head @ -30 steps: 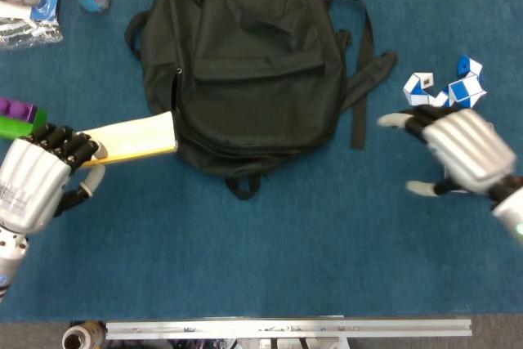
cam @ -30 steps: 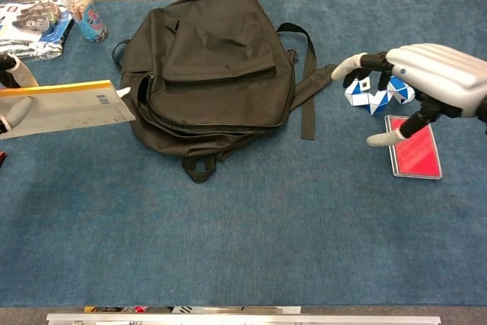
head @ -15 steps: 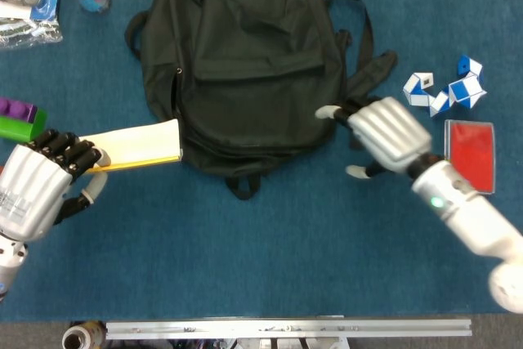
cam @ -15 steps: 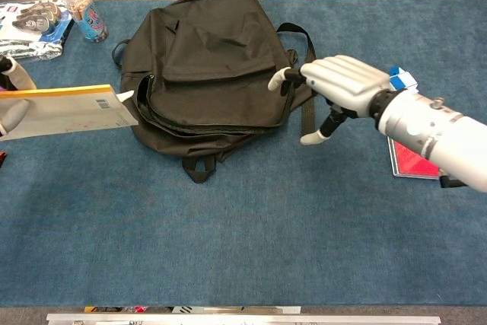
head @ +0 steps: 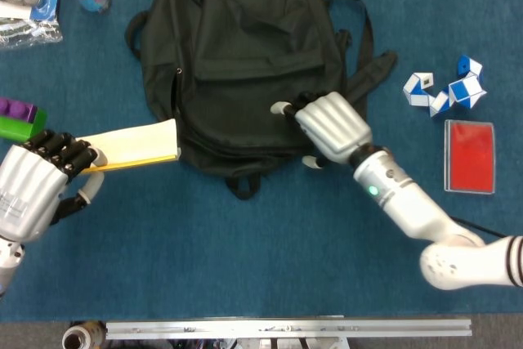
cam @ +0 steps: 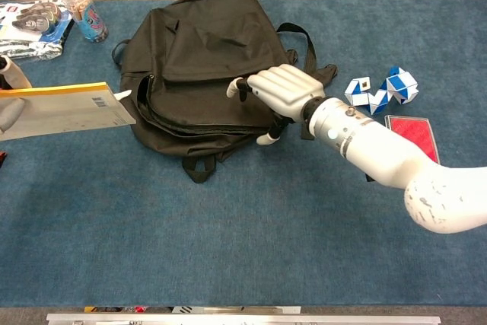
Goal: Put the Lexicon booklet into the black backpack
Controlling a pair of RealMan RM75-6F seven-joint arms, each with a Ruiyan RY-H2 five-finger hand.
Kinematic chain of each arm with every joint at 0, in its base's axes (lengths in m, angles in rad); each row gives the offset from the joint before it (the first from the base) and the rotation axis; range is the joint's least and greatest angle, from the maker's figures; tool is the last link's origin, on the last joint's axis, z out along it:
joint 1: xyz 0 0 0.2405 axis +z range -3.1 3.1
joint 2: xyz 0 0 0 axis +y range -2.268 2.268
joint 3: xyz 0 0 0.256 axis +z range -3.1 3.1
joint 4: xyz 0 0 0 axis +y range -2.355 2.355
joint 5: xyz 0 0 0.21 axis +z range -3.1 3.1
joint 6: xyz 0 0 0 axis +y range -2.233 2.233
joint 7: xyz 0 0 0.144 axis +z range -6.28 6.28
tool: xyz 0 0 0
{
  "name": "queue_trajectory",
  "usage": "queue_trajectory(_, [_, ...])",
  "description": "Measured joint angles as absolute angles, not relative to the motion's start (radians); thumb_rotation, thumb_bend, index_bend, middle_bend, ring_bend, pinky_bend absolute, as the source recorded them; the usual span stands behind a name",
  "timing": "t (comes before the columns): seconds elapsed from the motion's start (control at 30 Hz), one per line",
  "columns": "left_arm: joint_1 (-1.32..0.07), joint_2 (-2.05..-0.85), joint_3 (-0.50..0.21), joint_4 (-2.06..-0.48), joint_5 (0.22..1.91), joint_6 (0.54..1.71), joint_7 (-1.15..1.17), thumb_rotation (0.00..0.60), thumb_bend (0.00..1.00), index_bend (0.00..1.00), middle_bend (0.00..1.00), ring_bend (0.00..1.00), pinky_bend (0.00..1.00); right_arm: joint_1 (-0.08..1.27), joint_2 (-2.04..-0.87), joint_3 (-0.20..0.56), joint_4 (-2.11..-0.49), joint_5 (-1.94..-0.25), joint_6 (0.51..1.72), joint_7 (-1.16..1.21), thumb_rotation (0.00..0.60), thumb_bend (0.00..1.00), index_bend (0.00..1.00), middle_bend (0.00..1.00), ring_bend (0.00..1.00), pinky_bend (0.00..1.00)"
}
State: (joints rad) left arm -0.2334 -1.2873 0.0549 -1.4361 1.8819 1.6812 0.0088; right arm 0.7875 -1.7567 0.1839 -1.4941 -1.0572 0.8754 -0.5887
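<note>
While the left robot hand (head: 33, 190) held the booklet (head: 135, 145) by its near end, the booklet's far edge lay just beside the left side of the black backpack (head: 245, 63), at the zipper opening and still outside it. The right robot hand (head: 327, 124) was moving over the backpack's lower right part, fingers spread and holding nothing. Right of the backpack on the bench (head: 245, 259) lay a red case (head: 469, 155) and a blue-and-white puzzle toy (head: 445, 87).
</note>
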Motion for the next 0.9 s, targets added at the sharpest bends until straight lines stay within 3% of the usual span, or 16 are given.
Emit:
queue_trajectory(0.27, [-0.23, -1.287, 0.053, -1.424, 1.884, 1.689, -0.008, 0.6, 0.42, 0.66, 0.61, 0.51, 0.53, 0.837, -1.795, 0.207, -1.437, -1.019, 0.874, -0.593, 0.6, 0.12, 0.25, 0.33, 0.25, 0.37])
queue_trajectory(0.57, [-0.231, -1.292, 0.05, -1.425, 1.889, 1.684, -0.009, 0.6, 0.42, 0.66, 0.61, 0.51, 0.53, 0.871, -1.782, 0.237, -1.403, -0.946, 0.869, -0.606, 0.6, 0.31, 0.25, 0.34, 0.25, 0.37])
queue_trajectory(0.9, [-0.231, -1.289, 0.05, -1.431, 1.892, 1.678, -0.002, 0.6, 0.42, 0.66, 0.61, 0.51, 0.53, 0.919, -1.755, 0.258, -1.399, -0.873, 0.852, -0.617, 0.6, 0.33, 0.26, 0.35, 0.25, 0.37])
